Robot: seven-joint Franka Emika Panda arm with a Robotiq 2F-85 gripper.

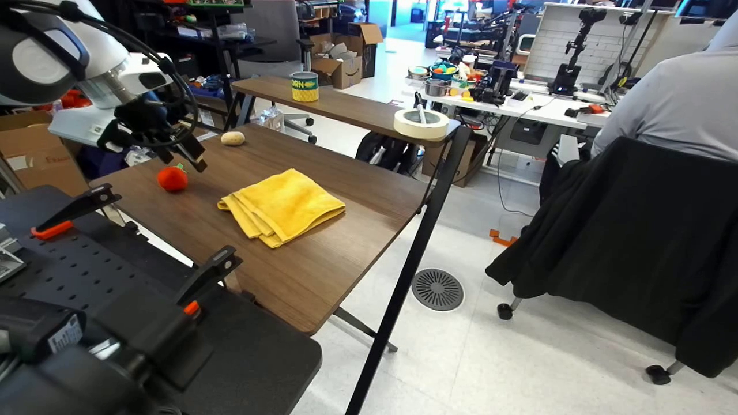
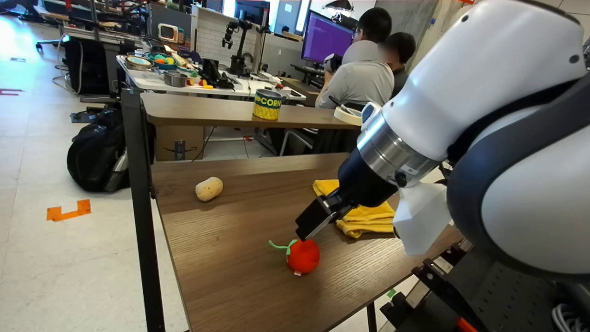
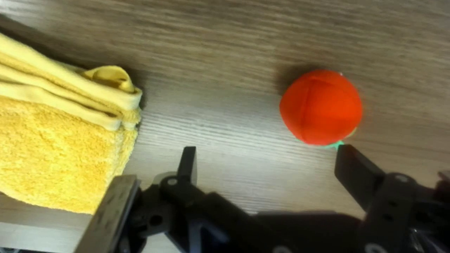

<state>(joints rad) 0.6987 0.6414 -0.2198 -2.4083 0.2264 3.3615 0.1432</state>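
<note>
The yellow towel (image 3: 59, 158) looks rough, looped cloth, the red toy (image 3: 320, 107) smooth fabric, the tabletop (image 2: 221, 276) faintly glossy woodgrain.

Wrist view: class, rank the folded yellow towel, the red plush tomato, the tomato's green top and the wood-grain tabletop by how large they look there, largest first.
1. Wood-grain tabletop
2. Folded yellow towel, cut off by the picture's left edge
3. Red plush tomato
4. Green top, only a sliver showing

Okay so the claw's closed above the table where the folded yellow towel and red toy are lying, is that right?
Not closed: the wrist view shows the claw open, its fingers apart. It is above the table where the folded yellow towel and red toy are lying.
</note>
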